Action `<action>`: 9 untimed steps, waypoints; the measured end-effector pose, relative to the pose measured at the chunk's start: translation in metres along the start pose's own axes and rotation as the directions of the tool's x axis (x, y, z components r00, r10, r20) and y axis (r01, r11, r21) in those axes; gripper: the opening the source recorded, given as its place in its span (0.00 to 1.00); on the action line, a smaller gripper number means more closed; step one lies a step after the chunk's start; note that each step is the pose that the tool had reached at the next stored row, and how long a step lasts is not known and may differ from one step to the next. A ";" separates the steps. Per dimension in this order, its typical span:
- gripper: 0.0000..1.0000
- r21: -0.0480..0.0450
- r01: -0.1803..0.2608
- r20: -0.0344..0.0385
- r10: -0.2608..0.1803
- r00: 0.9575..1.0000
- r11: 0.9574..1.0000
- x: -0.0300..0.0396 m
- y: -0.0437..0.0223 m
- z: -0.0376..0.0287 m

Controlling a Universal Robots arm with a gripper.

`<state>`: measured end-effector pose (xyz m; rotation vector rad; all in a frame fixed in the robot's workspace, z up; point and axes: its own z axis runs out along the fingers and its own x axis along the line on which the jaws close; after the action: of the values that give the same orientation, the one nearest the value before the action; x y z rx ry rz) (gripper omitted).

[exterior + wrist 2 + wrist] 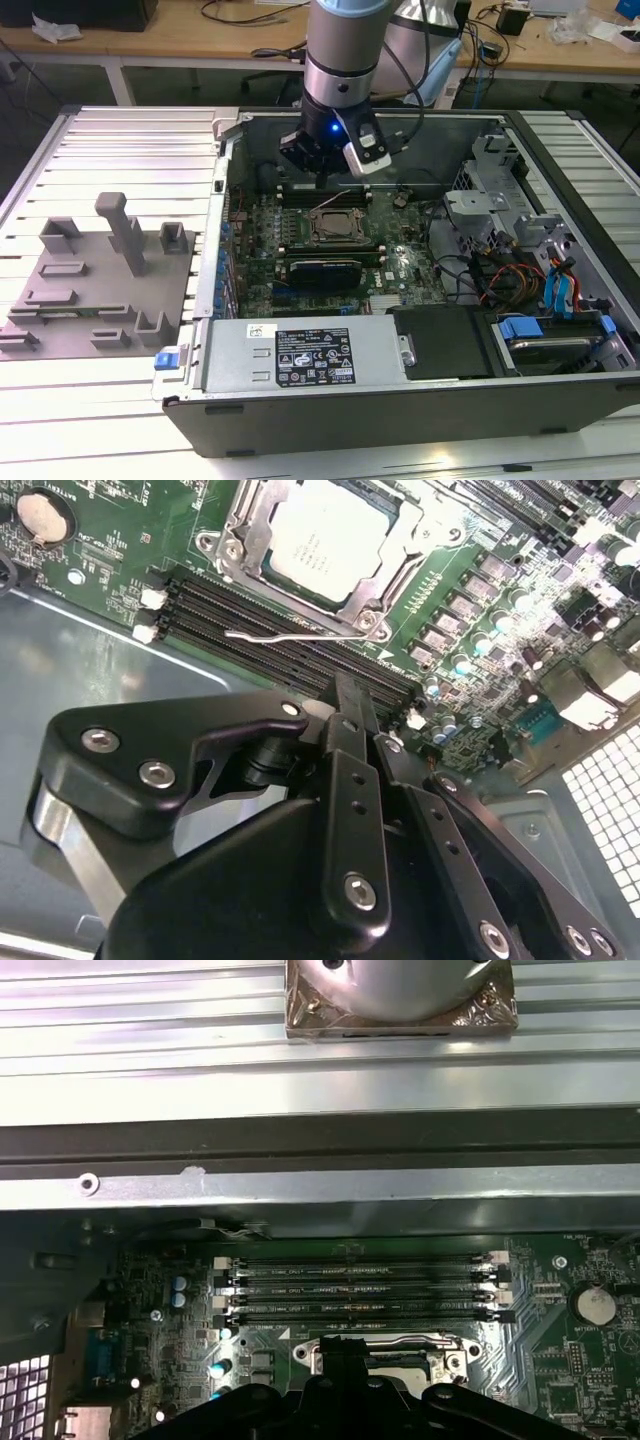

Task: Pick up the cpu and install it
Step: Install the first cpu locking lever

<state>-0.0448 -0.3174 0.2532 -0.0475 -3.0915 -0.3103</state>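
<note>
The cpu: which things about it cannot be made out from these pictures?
1. Second wrist view: the cpu lies inside the socket frame, but the picture's edge cuts off part of it, so full seating cannot be judged.
2. First wrist view: the gripper covers most of the socket frame's opening.
3. Exterior view: the socket frame is too small to tell what lies in it.
</note>
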 end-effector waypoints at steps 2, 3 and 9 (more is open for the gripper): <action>0.11 0.000 -0.003 0.001 0.003 1.000 1.000 -0.0001 -0.0004 0.0019; 0.11 0.001 -0.004 0.001 0.004 1.000 1.000 -0.0002 -0.0006 0.0028; 0.11 0.004 -0.025 0.005 0.025 1.000 1.000 -0.0003 -0.0013 0.0062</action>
<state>-0.0448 -0.3174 0.2469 -0.0872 -3.0941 -0.3034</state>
